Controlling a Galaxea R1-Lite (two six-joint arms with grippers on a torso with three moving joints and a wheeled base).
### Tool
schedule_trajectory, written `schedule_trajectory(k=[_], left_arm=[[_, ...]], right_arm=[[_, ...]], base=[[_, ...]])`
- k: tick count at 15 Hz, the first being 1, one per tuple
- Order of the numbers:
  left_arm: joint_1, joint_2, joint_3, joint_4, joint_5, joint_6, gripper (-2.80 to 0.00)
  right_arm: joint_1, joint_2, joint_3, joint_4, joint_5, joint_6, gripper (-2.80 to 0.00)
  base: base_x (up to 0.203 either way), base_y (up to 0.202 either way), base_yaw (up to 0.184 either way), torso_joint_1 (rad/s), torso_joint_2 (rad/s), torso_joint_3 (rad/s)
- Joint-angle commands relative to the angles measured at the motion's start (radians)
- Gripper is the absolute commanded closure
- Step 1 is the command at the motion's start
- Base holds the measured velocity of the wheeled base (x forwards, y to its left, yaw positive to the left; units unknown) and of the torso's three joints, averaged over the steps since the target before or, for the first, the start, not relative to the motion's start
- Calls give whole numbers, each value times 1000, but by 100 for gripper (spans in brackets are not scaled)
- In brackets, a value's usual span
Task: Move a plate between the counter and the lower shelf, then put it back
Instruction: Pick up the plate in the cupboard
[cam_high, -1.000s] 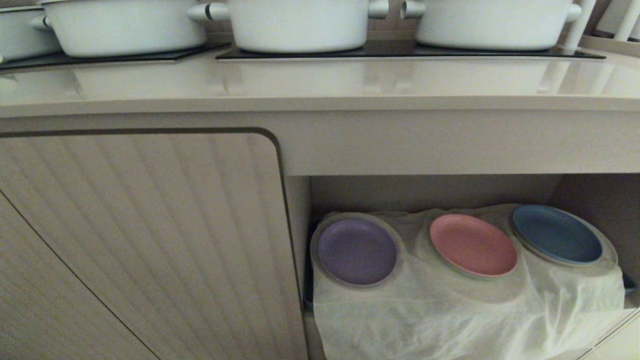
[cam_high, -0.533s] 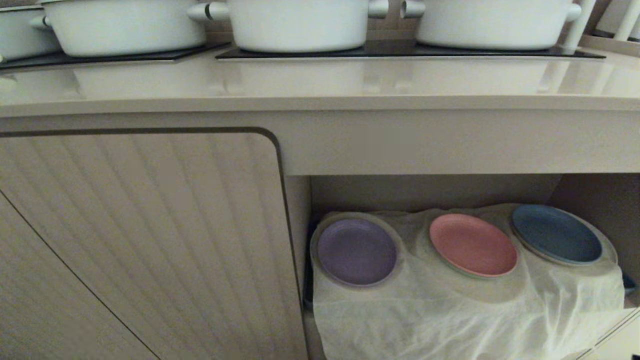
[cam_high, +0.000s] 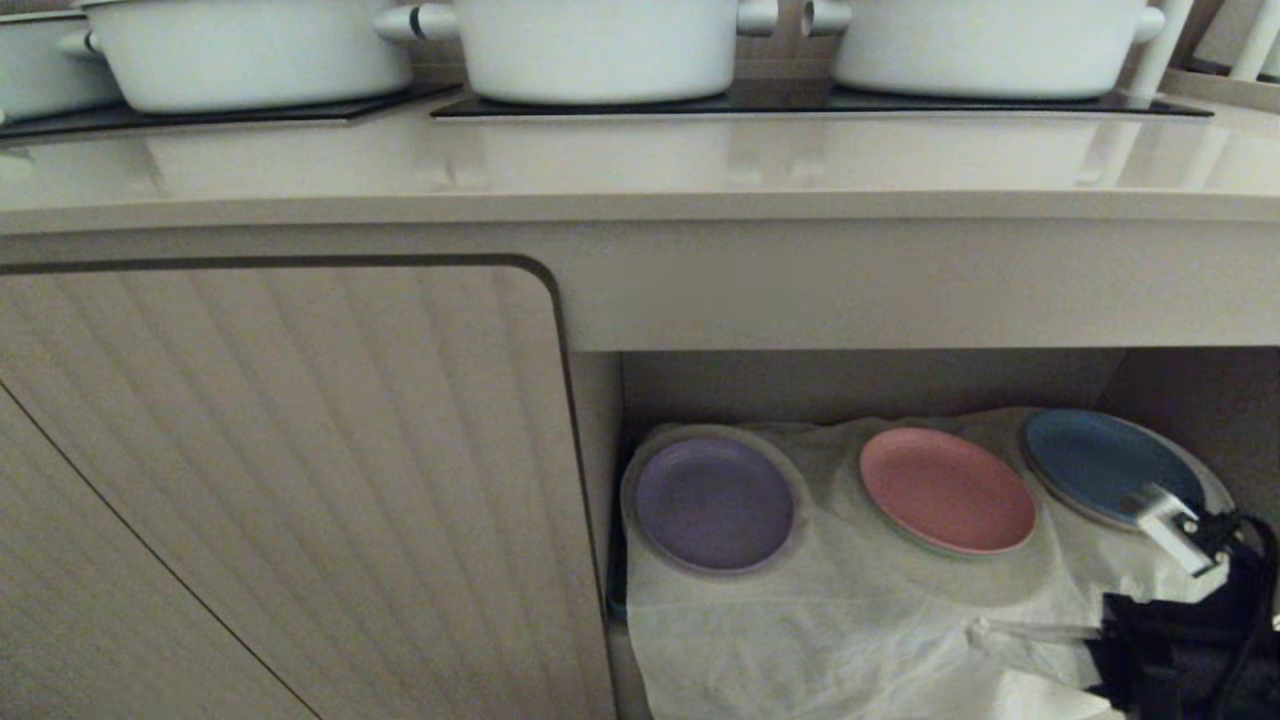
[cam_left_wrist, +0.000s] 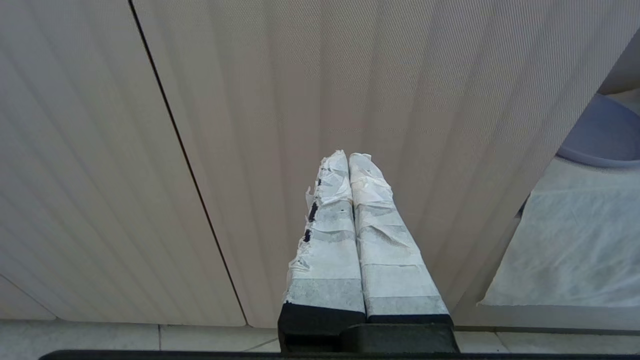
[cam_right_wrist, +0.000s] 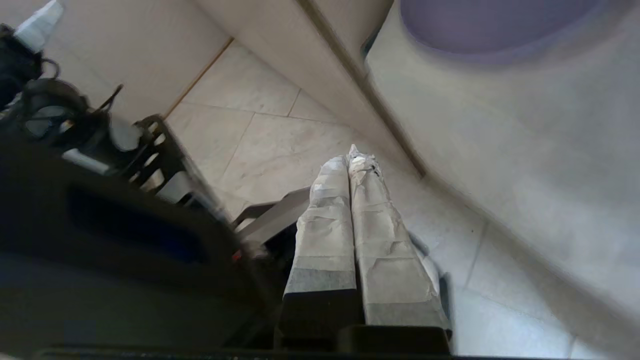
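Lavender plate (cam_high: 714, 503) lying flat at the left end of the lower shelf (cam_high: 900, 600), below the counter (cam_high: 640, 170). Right hand (cam_right_wrist: 350, 159) closed, empty, low, plate ahead. Left hand (cam_left_wrist: 348, 159) closed, facing the cabinet door (cam_left_wrist: 300, 100).

Right hand (cam_right_wrist: 350, 157) and left hand (cam_left_wrist: 348, 156) both closed, empty.

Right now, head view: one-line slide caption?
Purple plate, pink plate, blue plate on the lower shelf; right arm at the corner.
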Motion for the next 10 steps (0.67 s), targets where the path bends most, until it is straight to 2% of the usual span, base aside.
schedule_trajectory(k=[1, 5, 9, 10], left_arm=[[0, 1, 0, -1, 0, 0, 0], [0, 1, 0, -1, 0, 0, 0], [0, 1, 0, -1, 0, 0, 0], [0, 1, 0, -1, 0, 0, 0]], right_arm=[[14, 143, -70, -84, -7, -3, 0], [42, 226, -120, -131, -115, -14, 0], [150, 309, -120, -211, -283, -1, 0], [170, 317, -131, -216, -301, 6, 0]], base=[[0, 0, 0, 0, 0, 0], [0, 0, 0, 0, 0, 0], [0, 0, 0, 0, 0, 0], [0, 0, 0, 0, 0, 0]])
